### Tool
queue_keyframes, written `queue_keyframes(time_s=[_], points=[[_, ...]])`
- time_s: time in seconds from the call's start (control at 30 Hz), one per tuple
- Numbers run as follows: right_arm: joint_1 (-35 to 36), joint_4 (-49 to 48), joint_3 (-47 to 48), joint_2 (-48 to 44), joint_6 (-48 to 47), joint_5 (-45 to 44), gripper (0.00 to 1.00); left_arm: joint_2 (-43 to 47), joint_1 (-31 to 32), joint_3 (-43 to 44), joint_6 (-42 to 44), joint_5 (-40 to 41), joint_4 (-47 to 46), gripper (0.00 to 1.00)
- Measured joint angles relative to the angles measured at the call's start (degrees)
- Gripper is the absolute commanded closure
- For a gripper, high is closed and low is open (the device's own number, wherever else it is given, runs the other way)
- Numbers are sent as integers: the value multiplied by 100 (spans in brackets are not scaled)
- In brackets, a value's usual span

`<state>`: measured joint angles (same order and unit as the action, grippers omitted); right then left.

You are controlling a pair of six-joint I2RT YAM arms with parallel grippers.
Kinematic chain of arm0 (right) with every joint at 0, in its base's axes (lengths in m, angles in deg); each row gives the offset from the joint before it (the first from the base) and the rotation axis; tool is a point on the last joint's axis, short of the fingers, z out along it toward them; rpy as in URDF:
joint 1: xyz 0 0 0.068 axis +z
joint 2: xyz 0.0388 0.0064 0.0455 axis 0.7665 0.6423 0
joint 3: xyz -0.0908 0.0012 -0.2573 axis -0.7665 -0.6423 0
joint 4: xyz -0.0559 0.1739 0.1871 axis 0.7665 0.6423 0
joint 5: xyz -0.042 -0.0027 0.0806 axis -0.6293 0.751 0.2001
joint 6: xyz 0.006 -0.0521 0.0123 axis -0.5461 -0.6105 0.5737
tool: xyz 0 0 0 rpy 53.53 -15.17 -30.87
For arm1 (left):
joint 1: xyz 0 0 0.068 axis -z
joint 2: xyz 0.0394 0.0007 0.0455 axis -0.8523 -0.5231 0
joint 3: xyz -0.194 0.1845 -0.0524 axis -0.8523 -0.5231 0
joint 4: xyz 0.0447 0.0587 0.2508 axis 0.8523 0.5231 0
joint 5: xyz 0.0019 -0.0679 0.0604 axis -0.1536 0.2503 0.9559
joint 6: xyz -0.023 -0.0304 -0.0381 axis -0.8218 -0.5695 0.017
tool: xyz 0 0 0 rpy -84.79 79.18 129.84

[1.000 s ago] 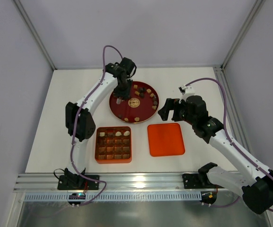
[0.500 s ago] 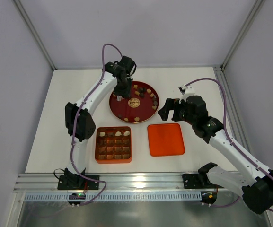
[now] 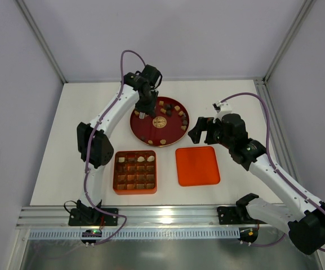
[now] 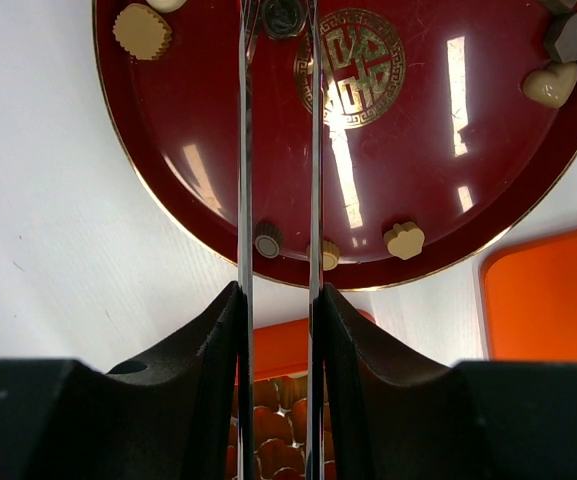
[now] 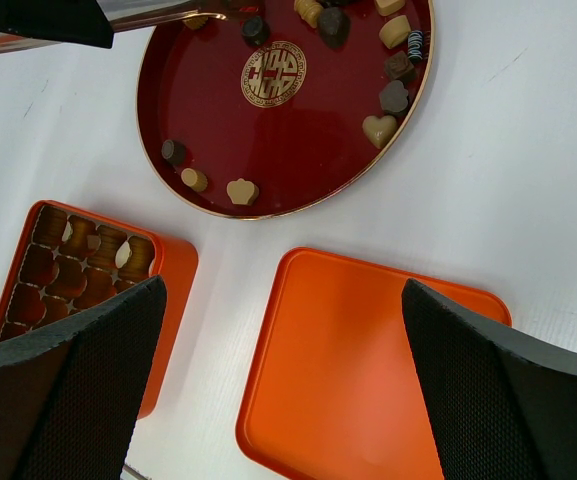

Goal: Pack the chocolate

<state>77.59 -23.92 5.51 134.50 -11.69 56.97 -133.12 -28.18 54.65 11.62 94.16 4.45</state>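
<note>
Near the bench's point(image 3: 61, 169) front edge sits the orange gridded box point(image 3: 135, 172), a few chocolate point(image 3: 141, 159) pieces in its far row, the flat lid point(image 3: 196, 165) just right of it. Past the lid's far edge the right end effector point(image 3: 202, 130) hovers, spread wide. Farther back, more chocolate lies on the round red tray point(image 5: 298, 130), where the left end effector point(image 3: 143, 115) hovers empty with its narrow fingers point(image 4: 245, 150) part open.

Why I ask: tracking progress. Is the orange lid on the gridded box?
No, the lid lies flat on the table beside the open box.
</note>
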Motion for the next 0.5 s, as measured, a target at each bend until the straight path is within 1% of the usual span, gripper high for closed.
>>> queue_keyframes(time_s=[0.4,0.5], points=[[0,46,0,-4,0,-11,0,0,0,0,-2,0,7,64],[0,55,0,-24,0,-13,0,0,0,0,-2,0,7,62]])
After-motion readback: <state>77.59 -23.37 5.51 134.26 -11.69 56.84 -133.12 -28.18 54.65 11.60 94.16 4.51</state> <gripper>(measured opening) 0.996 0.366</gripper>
